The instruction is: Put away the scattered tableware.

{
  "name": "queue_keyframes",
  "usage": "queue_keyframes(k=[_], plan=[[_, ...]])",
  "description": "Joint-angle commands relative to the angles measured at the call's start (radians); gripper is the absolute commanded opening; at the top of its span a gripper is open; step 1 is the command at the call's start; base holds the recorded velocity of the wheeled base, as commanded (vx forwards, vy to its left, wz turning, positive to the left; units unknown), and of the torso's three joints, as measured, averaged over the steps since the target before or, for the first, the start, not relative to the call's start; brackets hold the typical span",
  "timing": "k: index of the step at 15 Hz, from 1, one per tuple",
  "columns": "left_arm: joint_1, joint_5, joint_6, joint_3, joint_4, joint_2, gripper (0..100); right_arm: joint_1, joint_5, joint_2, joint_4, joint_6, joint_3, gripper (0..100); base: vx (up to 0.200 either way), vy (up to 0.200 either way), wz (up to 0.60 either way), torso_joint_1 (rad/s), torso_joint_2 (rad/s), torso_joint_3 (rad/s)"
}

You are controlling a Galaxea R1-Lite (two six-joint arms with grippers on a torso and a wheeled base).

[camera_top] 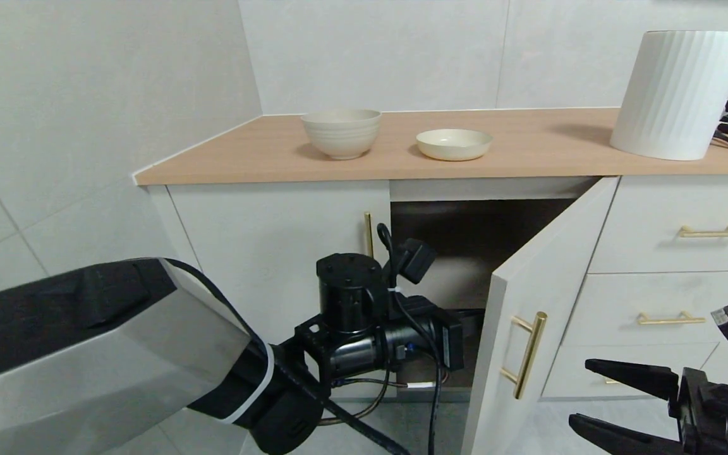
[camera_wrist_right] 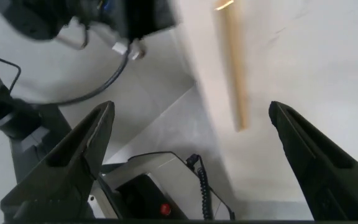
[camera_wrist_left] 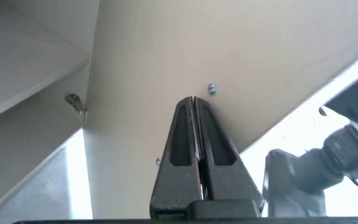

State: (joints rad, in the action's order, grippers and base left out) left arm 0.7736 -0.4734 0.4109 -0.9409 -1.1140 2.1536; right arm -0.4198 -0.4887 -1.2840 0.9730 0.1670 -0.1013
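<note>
In the head view we find the bowl and dish apart on the counter, back from its front edge. The open door juts between the arms, and the right jaws, spread wide and empty near its handle, could knock it. In the left wrist view the left jaws, pressed together on nothing, face a panel close ahead, so we fear scraping. In the right wrist view the handle shows between the spread jaws, above open floor.

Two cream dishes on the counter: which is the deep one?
The ribbed bowl, the left of the two, with tall sides. The saucer to its right is shallow and smooth.
</note>
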Motion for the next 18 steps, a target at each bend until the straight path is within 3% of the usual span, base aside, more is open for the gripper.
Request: queue_keyframes(k=[1,2,6,9,13,18], plan=[[0.001,0.001,0.0,-0.113,0.074,0.055,0,-0.001,-0.001,-0.011,0.001,0.0,0.0,100,0.0,0.0,0.0,0.0,0.0,0.0],[0.001,0.001,0.0,-0.154,0.115,0.068,0,-0.001,-0.002,-0.012,0.001,0.0,0.0,100,0.0,0.0,0.0,0.0,0.0,0.0],[0.006,0.001,0.0,-0.167,0.137,0.069,0,-0.011,-0.005,-0.011,0.001,0.0,0.0,100,0.0,0.0,0.0,0.0,0.0,0.0],[0.007,0.001,0.0,-0.185,0.151,0.083,0,-0.022,-0.005,-0.014,0.001,0.0,0.002,100,-0.2,0.0,0.0,0.009,0.0,-0.001],[0.016,0.001,0.0,-0.254,0.221,0.111,0,-0.022,-0.005,-0.017,0.001,0.0,0.005,100,0.0,0.0,0.0,0.0,0.0,0.0],[0.026,0.001,0.002,-0.292,0.234,0.13,0,-0.053,-0.008,-0.006,0.001,0.0,0.009,100,0.0,0.0,0.0,0.0,0.0,0.0]])
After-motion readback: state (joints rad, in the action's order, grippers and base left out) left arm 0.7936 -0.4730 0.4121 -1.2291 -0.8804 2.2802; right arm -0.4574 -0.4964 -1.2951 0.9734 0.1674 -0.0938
